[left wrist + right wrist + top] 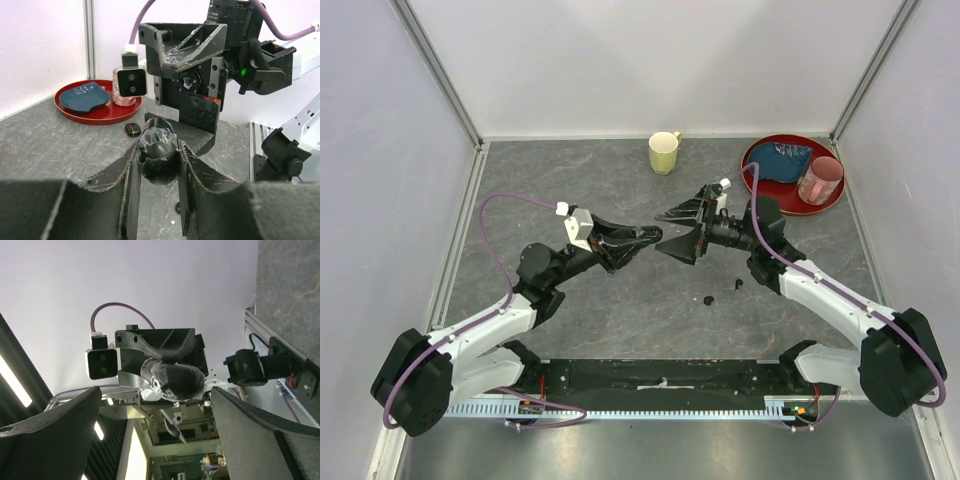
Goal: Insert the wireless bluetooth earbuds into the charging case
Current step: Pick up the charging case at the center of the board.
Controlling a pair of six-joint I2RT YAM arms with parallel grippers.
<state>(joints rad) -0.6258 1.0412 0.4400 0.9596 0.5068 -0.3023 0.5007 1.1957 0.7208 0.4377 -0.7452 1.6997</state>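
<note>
Left gripper raised mid-table, clenched on the charging case; right gripper faces it, jaws spread wide.

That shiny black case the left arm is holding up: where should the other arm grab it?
Probably by the rounded end that sticks out. The left gripper clamps the charging case from two sides, so the open right gripper should come head-on, turned crosswise, and pinch the faces left bare.

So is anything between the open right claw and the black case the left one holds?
Nothing visible: the right claw faces the case, pinched in the left claw, with only open air between them.
</note>
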